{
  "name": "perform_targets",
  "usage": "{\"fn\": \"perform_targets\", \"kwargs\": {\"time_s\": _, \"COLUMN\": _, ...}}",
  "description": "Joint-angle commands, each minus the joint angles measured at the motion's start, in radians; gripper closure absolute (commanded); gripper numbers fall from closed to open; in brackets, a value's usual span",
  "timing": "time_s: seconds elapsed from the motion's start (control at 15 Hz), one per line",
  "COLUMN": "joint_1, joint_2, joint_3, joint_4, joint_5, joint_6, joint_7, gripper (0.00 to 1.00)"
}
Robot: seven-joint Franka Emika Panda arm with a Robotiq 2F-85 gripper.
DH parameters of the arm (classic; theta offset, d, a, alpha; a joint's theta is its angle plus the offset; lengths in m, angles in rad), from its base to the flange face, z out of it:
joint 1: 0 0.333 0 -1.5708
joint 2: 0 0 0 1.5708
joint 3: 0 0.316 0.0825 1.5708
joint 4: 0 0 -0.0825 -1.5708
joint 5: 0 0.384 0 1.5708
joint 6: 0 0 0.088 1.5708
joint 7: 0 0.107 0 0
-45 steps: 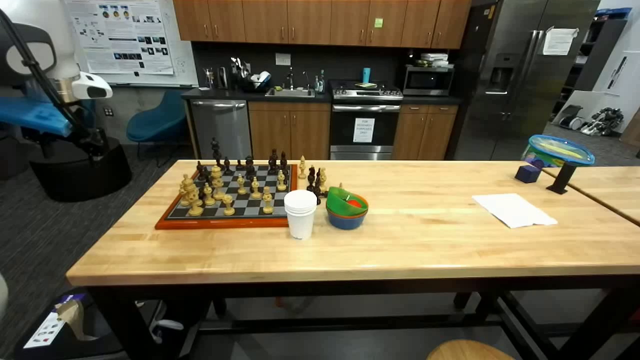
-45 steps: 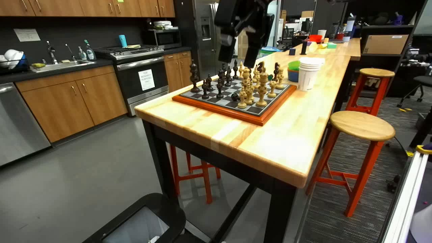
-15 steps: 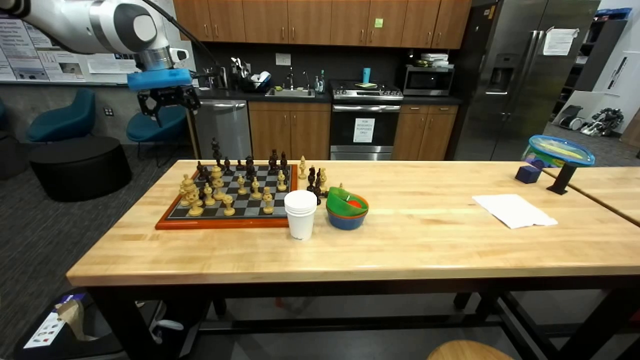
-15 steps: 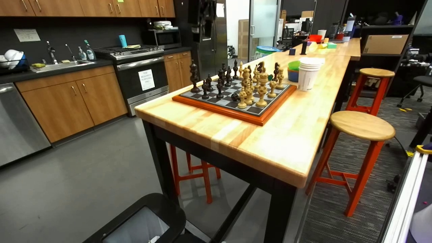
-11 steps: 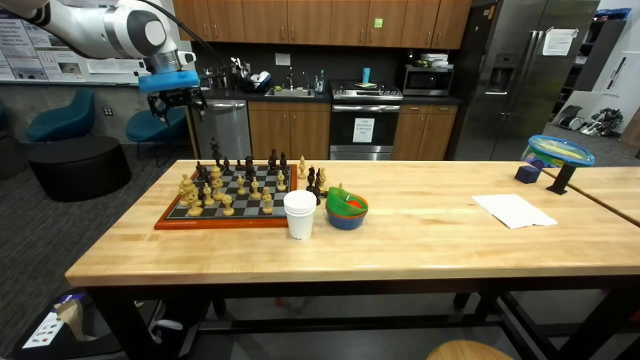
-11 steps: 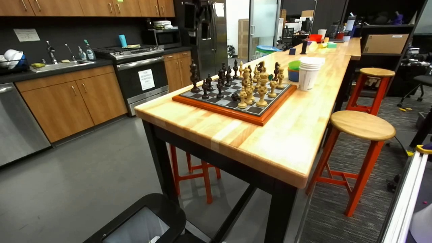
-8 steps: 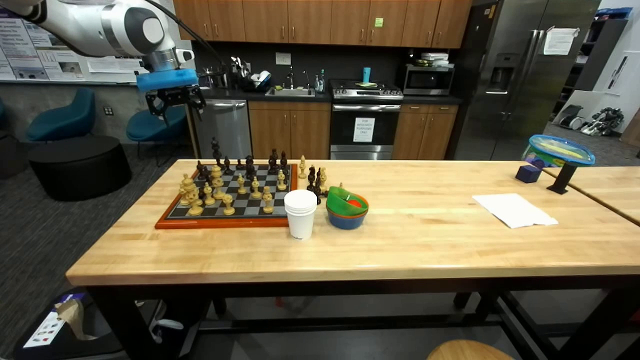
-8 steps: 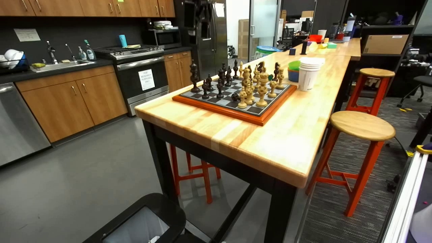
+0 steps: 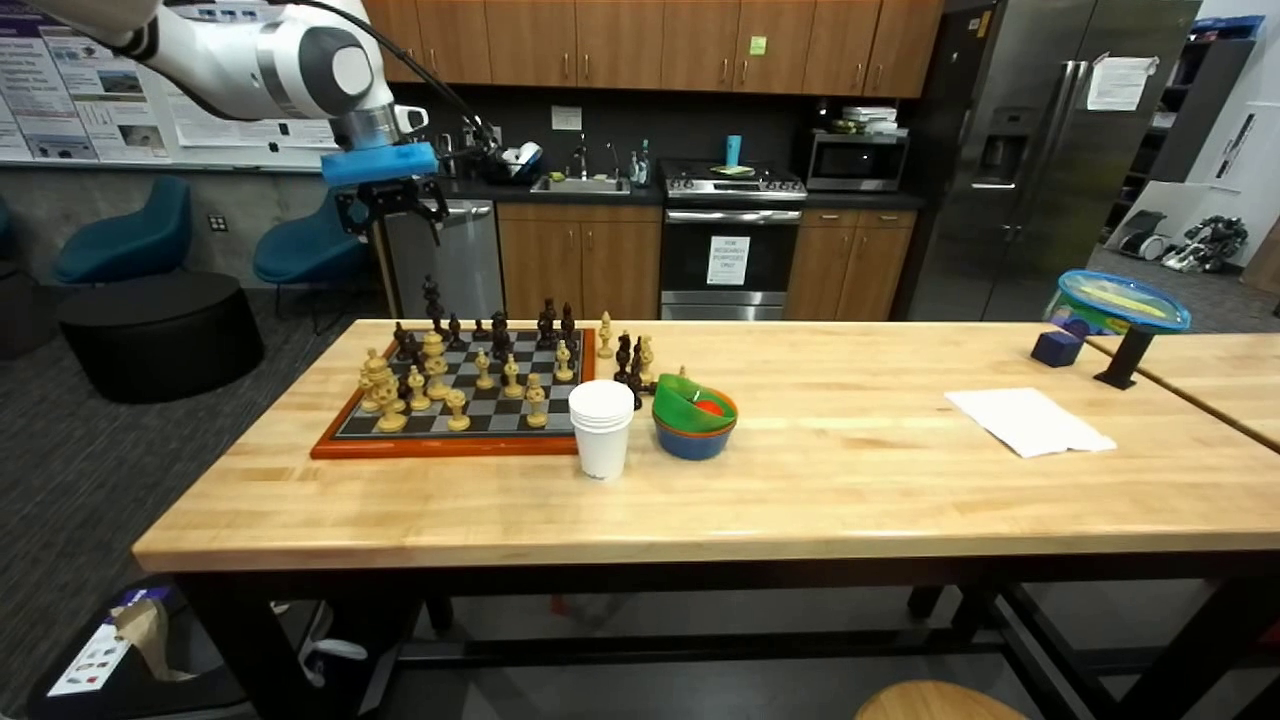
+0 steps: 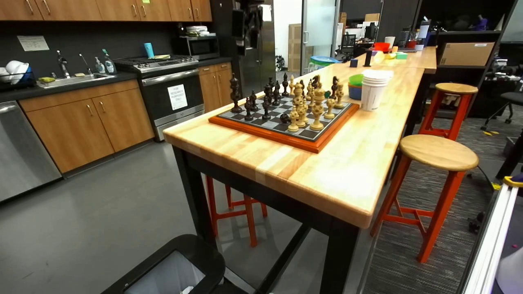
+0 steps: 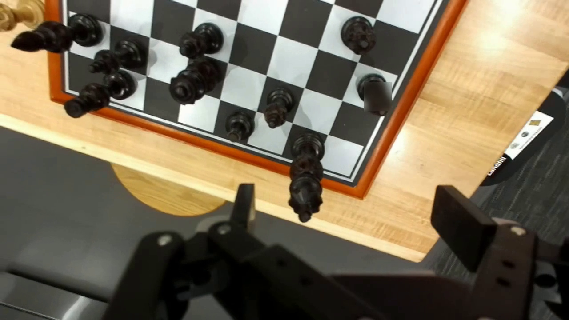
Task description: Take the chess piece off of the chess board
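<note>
Our claw [image 11: 346,206] is spread wide and grasps nothing. The task does not say which piece to take, but we judge the tall piece [image 11: 306,178], the dark one nearest the claw in the wrist view, to be the target. It stands upright on the board [image 9: 450,447], in the edge row, one square in from the corner right of centre in that view.

The move turns on how the claw lies over that upright axis. In the wrist view the tall piece's head shows between the fingers [image 11: 243,202], left of midway, nearer the finger on the frame's left; its base lies higher in the frame. In an exterior view we find the claw [image 9: 398,232] at upper left, with the tall piece [image 9: 432,303] below it, under the finger on the frame's right and apart from it.

So we likely need to centre the claw over the tall piece, then sink straight along its length. A small piece [image 11: 276,109] stands near it, up and to the left in the wrist view; coming down off centre, we could knock it.
</note>
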Motion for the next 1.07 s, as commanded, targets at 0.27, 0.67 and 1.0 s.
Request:
{"fn": "perform_targets", "kwargs": {"time_s": 0.27, "joint_1": -0.055, "joint_2": 0.222, "joint_3": 0.014, "joint_4": 0.260, "joint_5": -0.003, "joint_6": -0.081, "joint_7": -0.053, "gripper": 0.00}}
{"fn": "perform_targets", "kwargs": {"time_s": 0.67, "joint_1": -0.068, "joint_2": 0.341, "joint_3": 0.019, "joint_4": 0.395, "joint_5": -0.003, "joint_6": -0.134, "joint_7": -0.044, "gripper": 0.00}}
{"fn": "perform_targets", "kwargs": {"time_s": 1.0, "joint_1": -0.072, "joint_2": 0.392, "joint_3": 0.020, "joint_4": 0.470, "joint_5": -0.006, "joint_6": -0.186, "joint_7": -0.045, "gripper": 0.00}}
